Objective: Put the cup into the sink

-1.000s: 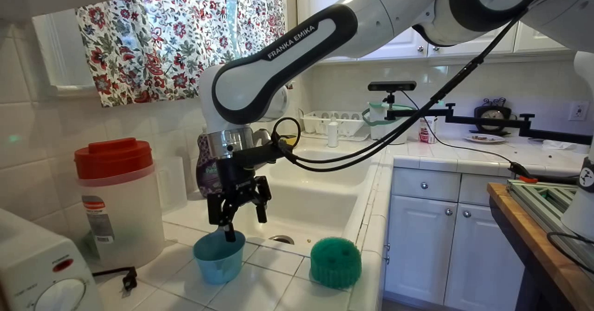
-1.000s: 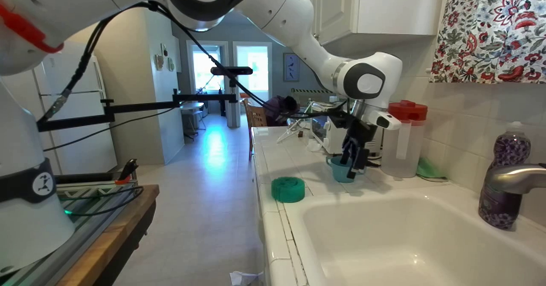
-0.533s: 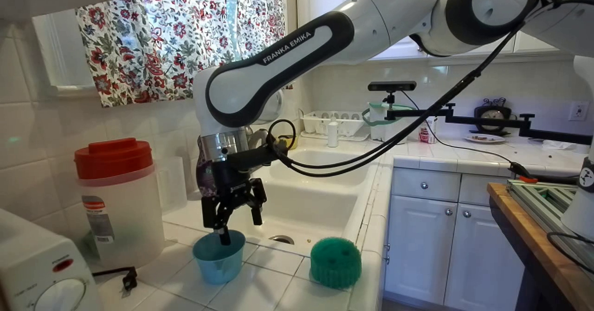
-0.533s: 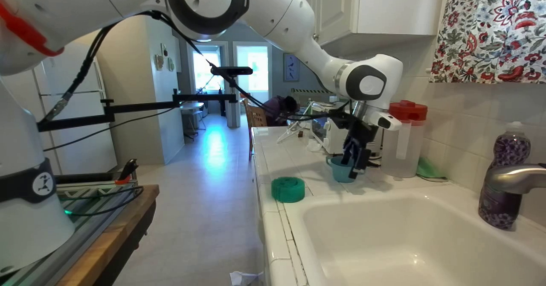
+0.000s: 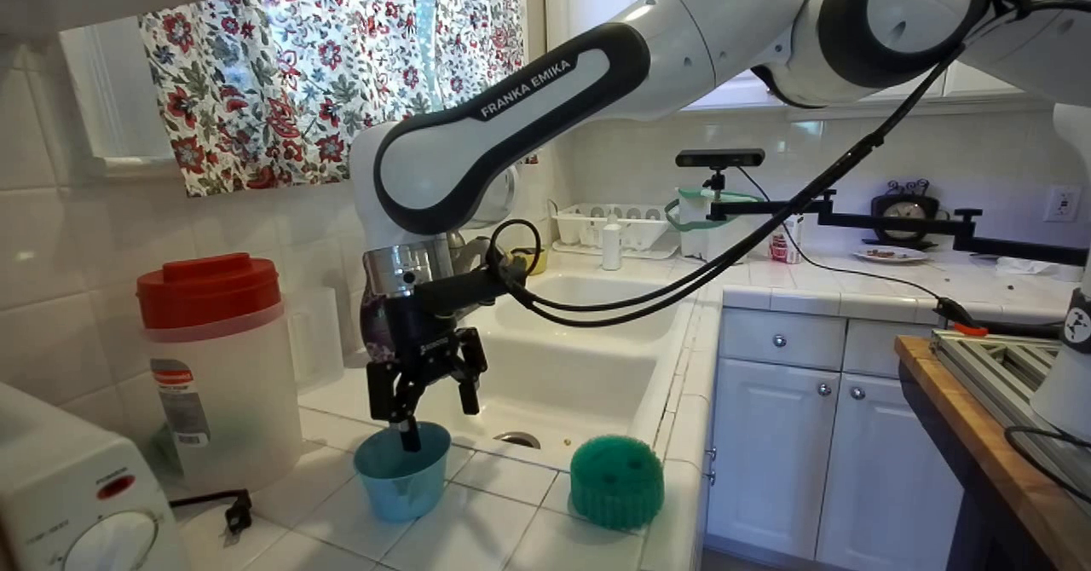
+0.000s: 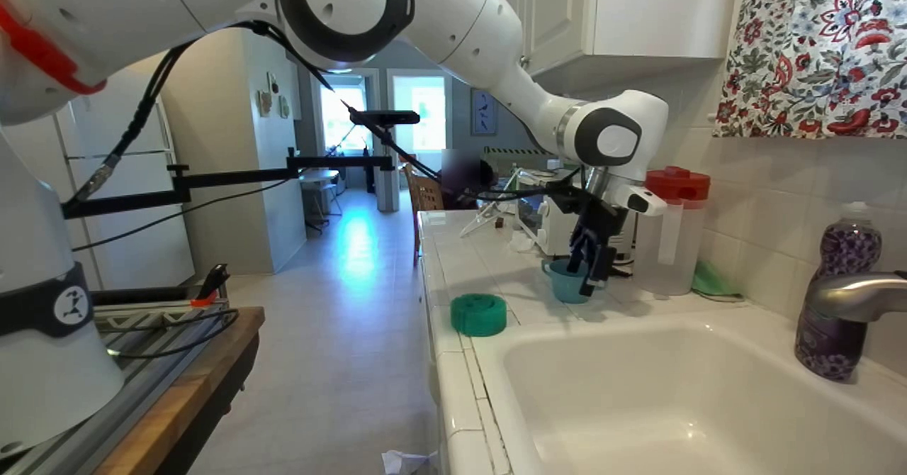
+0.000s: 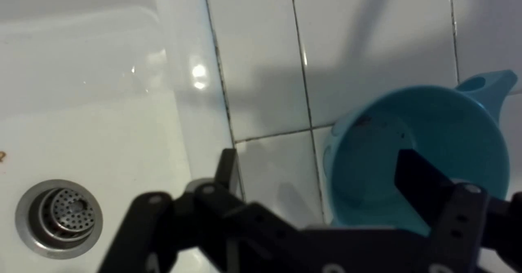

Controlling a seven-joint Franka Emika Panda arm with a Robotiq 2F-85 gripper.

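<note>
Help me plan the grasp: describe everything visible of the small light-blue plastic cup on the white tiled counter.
The light-blue cup looks like smooth plastic, tapering down from a wider round rim, with a small holed handle on one side. Dark specks show inside. It stands upright on the white tiled counter beside the white ceramic sink. The open black gripper has one finger over or inside the cup's opening, the other outside, toward the sink; whether either touches it cannot be told.
</note>
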